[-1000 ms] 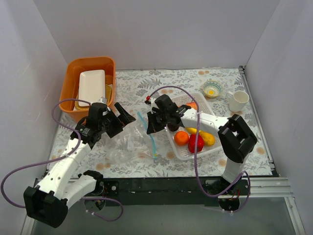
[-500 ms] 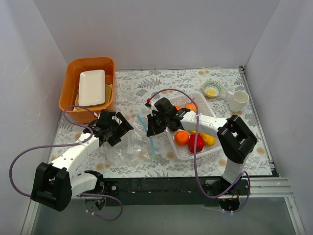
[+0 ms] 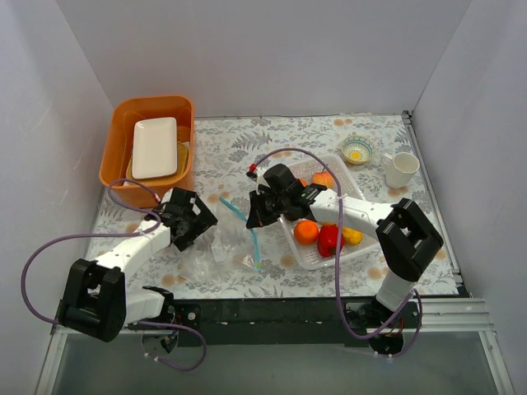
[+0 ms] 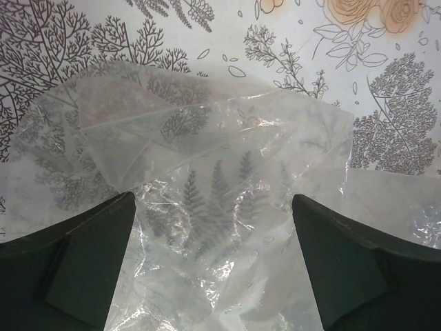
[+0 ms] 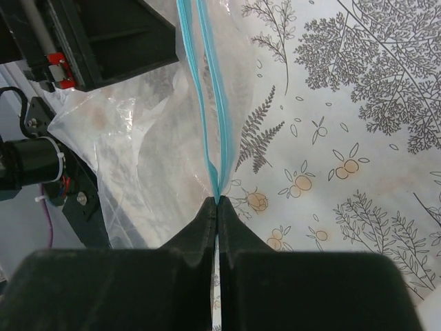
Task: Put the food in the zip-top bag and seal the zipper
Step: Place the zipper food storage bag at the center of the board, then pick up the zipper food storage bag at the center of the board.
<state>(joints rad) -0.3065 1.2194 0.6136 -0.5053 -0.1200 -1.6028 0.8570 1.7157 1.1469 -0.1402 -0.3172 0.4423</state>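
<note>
The clear zip-top bag (image 3: 218, 247) lies crumpled on the patterned table between my arms, and it looks empty. My right gripper (image 3: 252, 216) is shut on its light blue zipper (image 3: 255, 243). In the right wrist view the fingers (image 5: 218, 201) pinch the two blue zipper strips (image 5: 205, 103) together, with the bag (image 5: 138, 165) hanging to the left. My left gripper (image 3: 198, 224) is open, low over the bag's left part. In the left wrist view its fingers (image 4: 76, 262) straddle the crinkled bag (image 4: 220, 207). The food, an orange (image 3: 305, 232), a red piece (image 3: 330, 239) and a yellow piece (image 3: 352, 236), lies in the white basket (image 3: 346, 169).
An orange bin (image 3: 115, 140) holding a white plate (image 3: 155, 146) stands at the back left. A small bowl (image 3: 356, 150) and a white mug (image 3: 401, 169) stand at the back right. White walls enclose the table on three sides.
My left arm has lowered and shifted slightly left and back, bringing its open gripper down over the bag. My right gripper has stayed shut on the zipper, shifting only slightly.
</note>
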